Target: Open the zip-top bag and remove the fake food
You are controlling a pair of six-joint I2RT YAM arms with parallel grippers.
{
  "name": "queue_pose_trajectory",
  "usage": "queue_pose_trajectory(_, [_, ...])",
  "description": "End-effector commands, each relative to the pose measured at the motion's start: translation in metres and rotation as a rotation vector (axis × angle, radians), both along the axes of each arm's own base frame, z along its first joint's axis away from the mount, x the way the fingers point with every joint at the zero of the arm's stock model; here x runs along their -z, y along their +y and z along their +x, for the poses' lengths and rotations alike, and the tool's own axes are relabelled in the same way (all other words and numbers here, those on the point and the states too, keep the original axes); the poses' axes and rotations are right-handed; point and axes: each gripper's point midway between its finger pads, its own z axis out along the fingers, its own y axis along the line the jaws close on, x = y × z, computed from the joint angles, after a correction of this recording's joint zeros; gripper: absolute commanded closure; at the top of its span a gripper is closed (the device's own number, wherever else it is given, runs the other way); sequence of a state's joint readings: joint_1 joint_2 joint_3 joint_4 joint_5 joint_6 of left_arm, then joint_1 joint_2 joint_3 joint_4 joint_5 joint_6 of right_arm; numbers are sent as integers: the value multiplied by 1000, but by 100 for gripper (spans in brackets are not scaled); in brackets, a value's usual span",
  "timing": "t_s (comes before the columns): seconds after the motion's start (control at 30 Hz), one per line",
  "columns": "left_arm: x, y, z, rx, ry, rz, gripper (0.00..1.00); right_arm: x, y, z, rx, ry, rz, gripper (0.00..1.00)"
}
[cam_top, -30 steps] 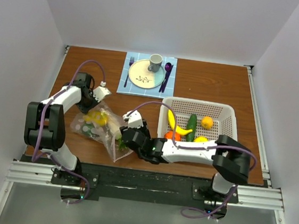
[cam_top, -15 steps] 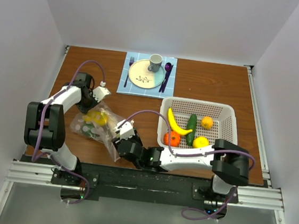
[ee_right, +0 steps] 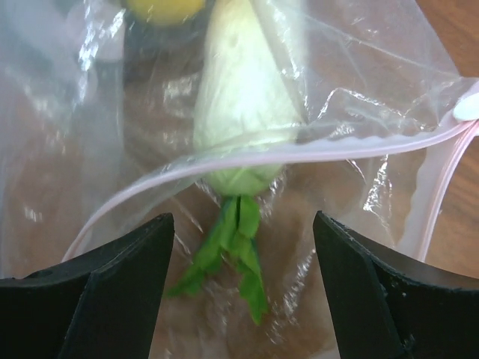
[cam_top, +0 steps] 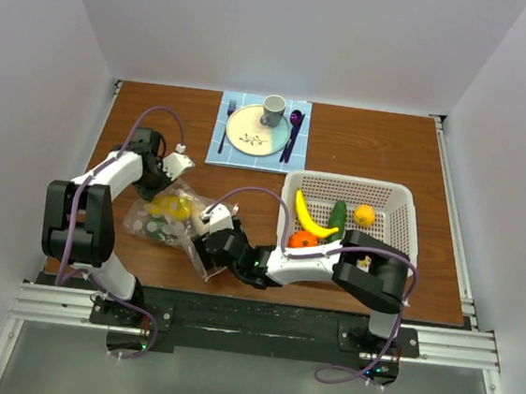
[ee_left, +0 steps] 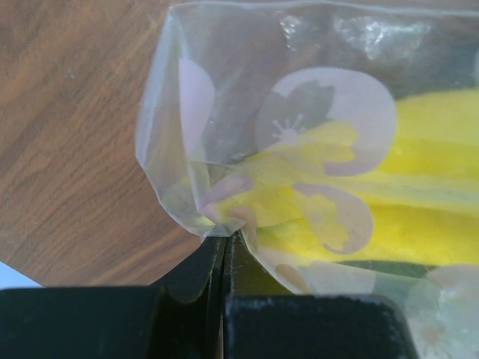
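Two arms work over one brown wooden tabletop (cam_top: 381, 144), closed in by plain white walls (cam_top: 262, 28) at the back and both sides. A single zip-top bag (cam_top: 156, 228) lies on the wood at the near left, its pink zipper strip toward the middle. The left hand (cam_top: 173, 176) is pinched tight on the bag's far corner, a fold of plastic caught between its closed fingers. The right hand (ee_right: 243, 217) is spread wide at the bag's mouth, one finger on either side of a pale vegetable (ee_right: 243, 97) with green leaves; I cannot tell whether either finger touches the plastic. Of the fake food I count three pieces clearly in the bag, that vegetable, a yellow piece (cam_top: 170, 208) and a dark green piece, all seen through the film. Five more sit in the one white basket (cam_top: 390, 193) at the right: a banana (cam_top: 308, 216), a cucumber (cam_top: 338, 214), a yellow-orange round fruit (cam_top: 365, 214), an orange fruit (cam_top: 303, 240) and a yellow one, the right arm crossing the basket's near rim. At the back a blue mat (cam_top: 213, 157) holds one plate (cam_top: 252, 125), one cup (cam_top: 273, 110), one fork (cam_top: 227, 123) and purple cutlery (cam_top: 294, 130). Bare wood shows between mat and bag and in the far right corner; the basket stands near the right edge, and the bag lies near the front edge.
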State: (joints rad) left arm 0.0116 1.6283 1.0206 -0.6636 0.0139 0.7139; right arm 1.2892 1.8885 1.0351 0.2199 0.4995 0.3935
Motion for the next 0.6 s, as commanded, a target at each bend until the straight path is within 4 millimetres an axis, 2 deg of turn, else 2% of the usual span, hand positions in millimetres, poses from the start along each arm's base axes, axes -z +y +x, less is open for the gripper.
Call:
queue_pose_trajectory(0.0, [-15, -15, -5, -4, 1, -79, 100, -23, 31, 12, -7, 7, 142, 25])
queue_pose_trajectory(0.07, [-20, -23, -9, -1, 13, -124, 100, -20, 33, 13, -9, 4, 133, 29])
queue_pose_trajectory(0.1, [-22, -31, -16, 10, 42, -167, 100, -15, 33, 13, -10, 8, 123, 30])
queue_pose_trajectory(0.3, [-57, -57, -22, 43, 43, -309, 99, 9, 22, 9, -2, 31, 80, 35])
queue_pose_trajectory(0.37, [-68, -63, -24, 54, 45, -338, 98, 16, 17, 7, 1, 39, 68, 40])
queue_pose_trajectory(0.5, [-80, -78, -29, 84, 61, -433, 100, 16, 13, 8, 9, 34, 71, 46])
queue_pose_trajectory(0.57, [-79, -77, -33, 80, 73, -450, 100, 13, 12, 8, 10, 26, 71, 50])
